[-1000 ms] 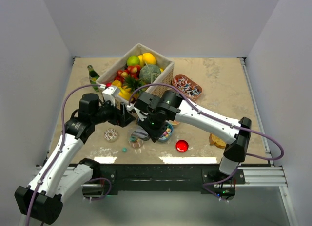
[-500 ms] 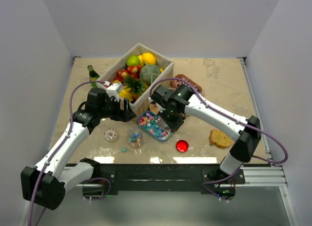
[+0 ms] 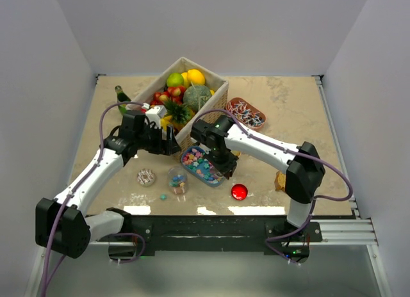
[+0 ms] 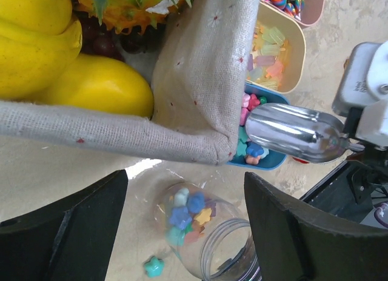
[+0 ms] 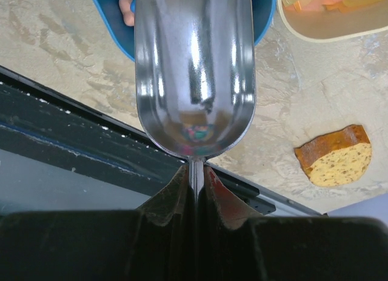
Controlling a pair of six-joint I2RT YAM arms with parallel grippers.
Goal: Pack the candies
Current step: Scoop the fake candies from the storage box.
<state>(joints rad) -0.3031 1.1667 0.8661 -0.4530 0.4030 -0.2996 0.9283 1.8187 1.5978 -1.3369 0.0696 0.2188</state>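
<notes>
At the centre of the table, seen from overhead, a shallow blue tray point(image 3: 184, 158) of pastel star-shaped candies point(image 3: 200, 164) sits beneath the right gripper point(image 5: 195, 172). Its fingers are clenched on the thin handle of a shiny metal scoop point(image 5: 194, 69). At 7 o'clock from the tray stands a clear round jar point(image 3: 177, 180) holding only a few pastel pieces, with one teal piece point(image 3: 163, 196) loose on the table beside it. The left gripper point(image 4: 185, 184) hovers by the corner of the cloth-lined fruit basket point(image 4: 200, 81), fingers spread wide, grasping nothing. Packing looks barely begun: the blue tray is well stocked, and the striped wrapped sweets point(image 3: 245, 112) at 1 o'clock look untouched. Both wrist views show that the scoop is empty. The wrist views clearly show a cream tray point(image 4: 294, 63) of orange-yellow gummies point(image 4: 270, 51), largely covered by the right arm from above.
</notes>
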